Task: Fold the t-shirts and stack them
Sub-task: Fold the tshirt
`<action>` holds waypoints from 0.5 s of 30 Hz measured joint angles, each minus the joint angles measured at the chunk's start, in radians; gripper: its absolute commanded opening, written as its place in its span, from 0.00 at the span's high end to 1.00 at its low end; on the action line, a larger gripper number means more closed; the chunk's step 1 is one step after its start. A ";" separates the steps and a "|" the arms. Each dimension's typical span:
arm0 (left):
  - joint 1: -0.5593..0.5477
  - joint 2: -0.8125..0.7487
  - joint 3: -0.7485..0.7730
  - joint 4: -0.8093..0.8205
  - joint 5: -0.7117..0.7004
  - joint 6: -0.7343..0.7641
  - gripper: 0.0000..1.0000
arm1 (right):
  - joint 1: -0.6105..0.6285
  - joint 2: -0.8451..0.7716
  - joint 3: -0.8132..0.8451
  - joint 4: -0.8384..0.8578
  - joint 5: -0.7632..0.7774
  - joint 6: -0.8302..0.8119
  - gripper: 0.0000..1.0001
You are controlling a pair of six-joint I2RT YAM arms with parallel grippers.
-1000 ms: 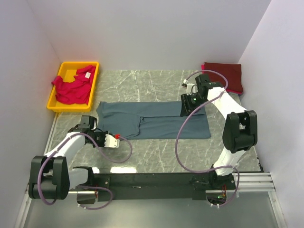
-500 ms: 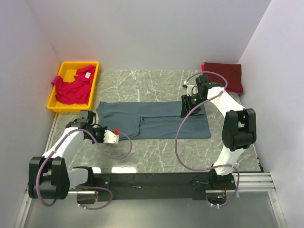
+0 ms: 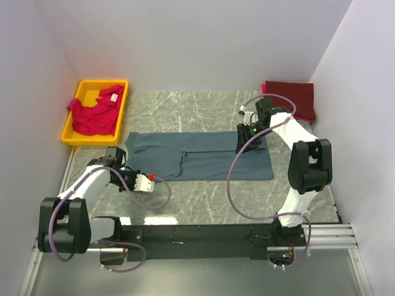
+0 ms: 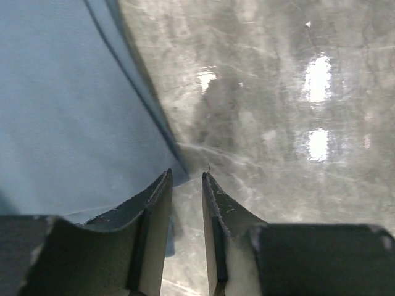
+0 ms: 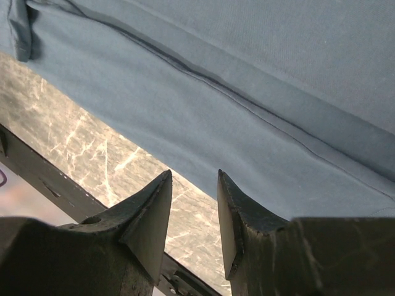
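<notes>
Slate t-shirt (image 3: 203, 157) flat, long axis left-right across table (image 3: 247, 197)

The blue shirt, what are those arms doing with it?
They are folding t-shirts. The blue shirt lies partly folded on the table. The left pincer sits at its near left corner, the right pincer near its far right edge, both open, neither gripping cloth. A red shirt waits in the bin; a maroon shirt lies folded back right.

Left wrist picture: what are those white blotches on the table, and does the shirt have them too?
Left wrist view: the blotches are probably overhead lights reflecting off the glossy table; the matte blue-grey shirt shows none. Right wrist view: no such glare, and the shirt's seam is in sharp focus.
</notes>
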 measured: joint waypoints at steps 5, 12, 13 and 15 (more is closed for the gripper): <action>0.000 0.050 -0.004 0.021 -0.006 -0.003 0.66 | 0.000 0.019 0.000 -0.005 -0.003 0.000 0.58; 0.000 0.102 0.020 0.031 -0.004 -0.001 0.83 | 0.000 0.026 0.000 -0.018 -0.006 0.000 0.59; 0.000 0.110 0.024 0.032 -0.005 0.000 0.87 | 0.000 0.026 0.000 -0.021 -0.006 0.000 0.59; 0.000 0.117 0.029 0.033 -0.005 0.001 0.94 | 0.000 0.026 0.000 -0.025 -0.006 0.000 0.59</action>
